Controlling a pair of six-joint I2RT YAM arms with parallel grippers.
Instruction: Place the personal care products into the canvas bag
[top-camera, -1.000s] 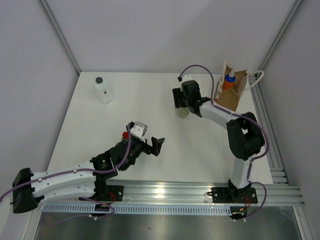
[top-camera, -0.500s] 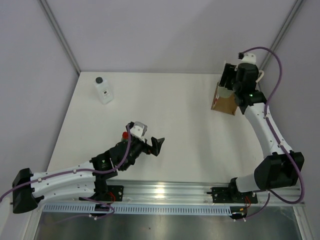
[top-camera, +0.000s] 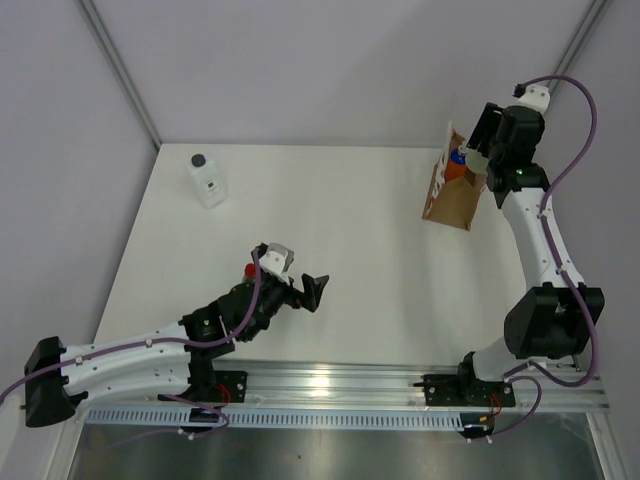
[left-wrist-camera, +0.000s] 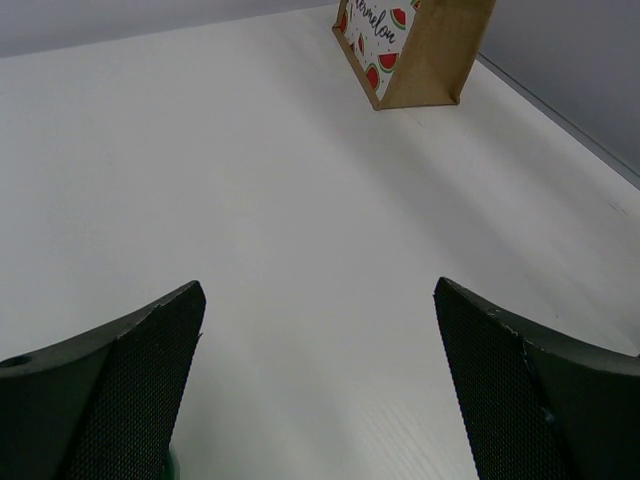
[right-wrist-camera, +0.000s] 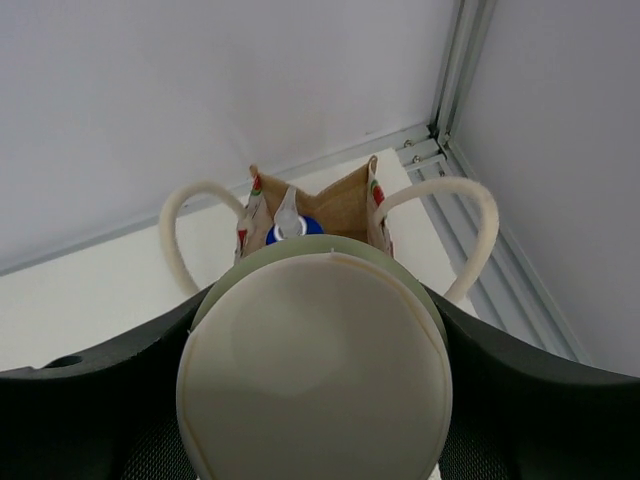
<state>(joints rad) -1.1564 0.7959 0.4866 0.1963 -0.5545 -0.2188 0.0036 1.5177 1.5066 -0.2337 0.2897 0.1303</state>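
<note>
altogether four bottles (top-camera: 206, 180), one canvas bag (top-camera: 452, 203)

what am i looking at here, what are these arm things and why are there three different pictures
Two robot arms are bolted to the near edge of a white table. One picture looks down from above; the other two come from cameras on each wrist, so that arm's black fingers show. The left gripper is open and empty. The right gripper is raised over the canvas bag, clamped on an olive-green bottle; its whitish end fills the right wrist picture. An orange-red bottle with a blue cap is in the bag. A clear square bottle stands on the table's far left.
</note>
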